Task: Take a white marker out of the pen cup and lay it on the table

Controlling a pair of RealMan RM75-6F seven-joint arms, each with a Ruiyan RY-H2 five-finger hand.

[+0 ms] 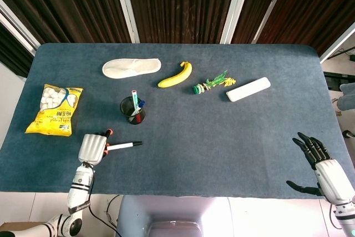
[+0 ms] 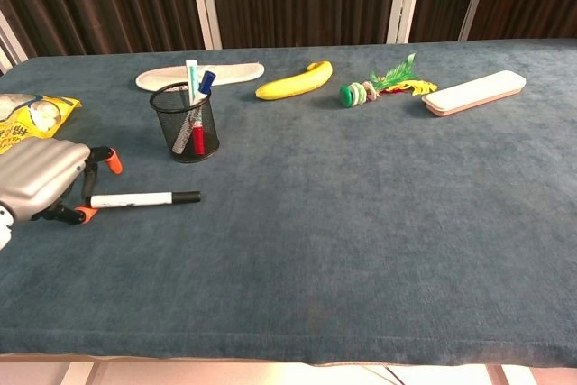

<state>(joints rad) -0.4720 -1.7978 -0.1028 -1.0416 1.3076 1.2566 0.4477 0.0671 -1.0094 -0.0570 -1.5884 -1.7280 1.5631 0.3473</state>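
Observation:
The white marker (image 2: 144,198) with a black cap lies flat on the blue table (image 2: 361,223), in front of the black mesh pen cup (image 2: 185,123). In the head view the marker (image 1: 123,146) lies below the cup (image 1: 133,110). My left hand (image 2: 45,182) is at the marker's left end, its orange-tipped fingers (image 2: 110,160) spread apart above and below it without closing on it. The cup holds a white, a blue and a red pen. My right hand (image 1: 321,162) hovers open at the table's near right corner, far from the marker.
A yellow snack bag (image 1: 55,109) lies left of the cup. Along the far side are a white slipper (image 1: 131,67), a banana (image 1: 176,75), a green toy (image 1: 212,83) and a white case (image 1: 248,89).

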